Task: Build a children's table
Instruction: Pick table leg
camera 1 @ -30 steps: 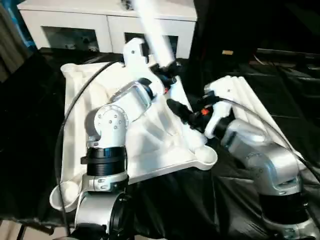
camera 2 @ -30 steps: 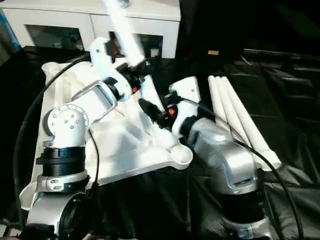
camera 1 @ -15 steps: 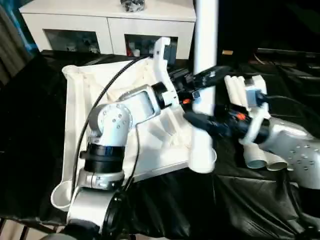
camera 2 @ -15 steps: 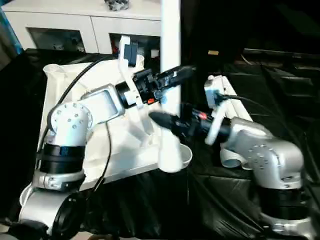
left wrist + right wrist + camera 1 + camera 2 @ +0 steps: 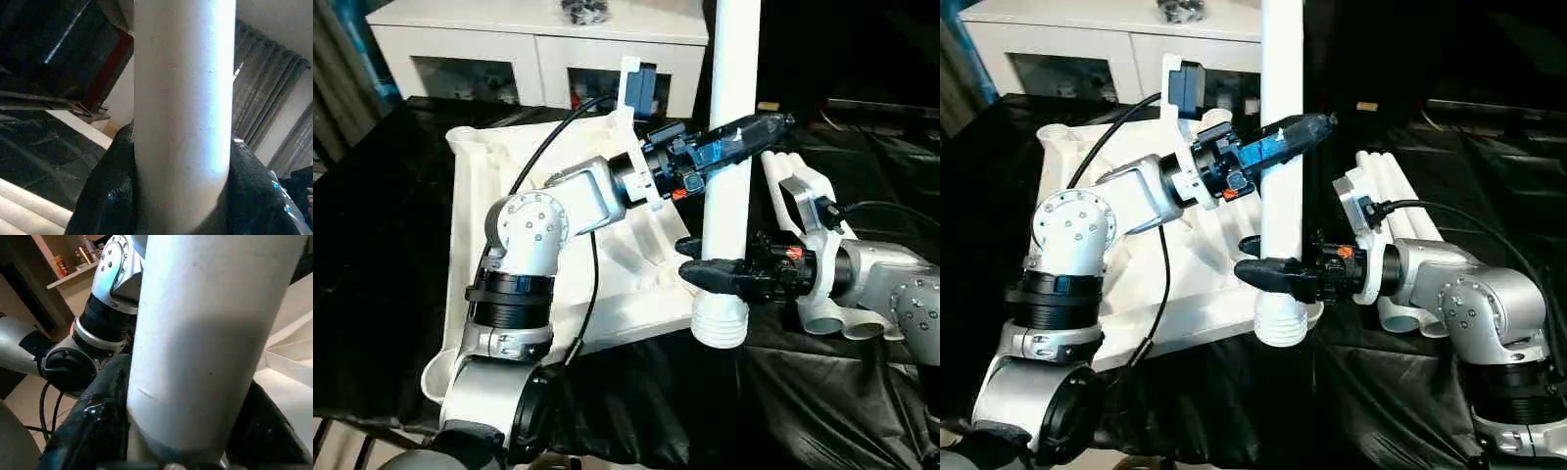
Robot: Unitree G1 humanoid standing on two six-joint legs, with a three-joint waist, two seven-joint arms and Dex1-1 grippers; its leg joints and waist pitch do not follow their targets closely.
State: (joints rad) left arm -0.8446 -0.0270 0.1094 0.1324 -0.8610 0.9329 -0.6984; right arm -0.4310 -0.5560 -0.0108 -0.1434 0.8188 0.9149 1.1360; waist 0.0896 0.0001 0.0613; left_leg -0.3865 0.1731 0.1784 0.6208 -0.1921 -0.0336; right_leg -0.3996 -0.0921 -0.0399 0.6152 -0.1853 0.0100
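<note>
Early days by the look of it: none of the corner sockets that show has a leg in it. The white tabletop [image 5: 489, 211] lies ribbed side up on black cloth, spare legs [image 5: 1386, 191] beside it. One tapered leg [image 5: 729, 176] stands upright at the near right corner, the left gripper [image 5: 744, 137] clamped on it higher up, the right gripper [image 5: 710, 274] pinching just above its ridged foot; whether it's seated, I can't tell

leg [image 5: 732, 147]: white | tabletop [image 5: 499, 186]: white, ribbed | claw fingers [image 5: 744, 140]: black | forearms [image 5: 592, 191]: silver
</note>
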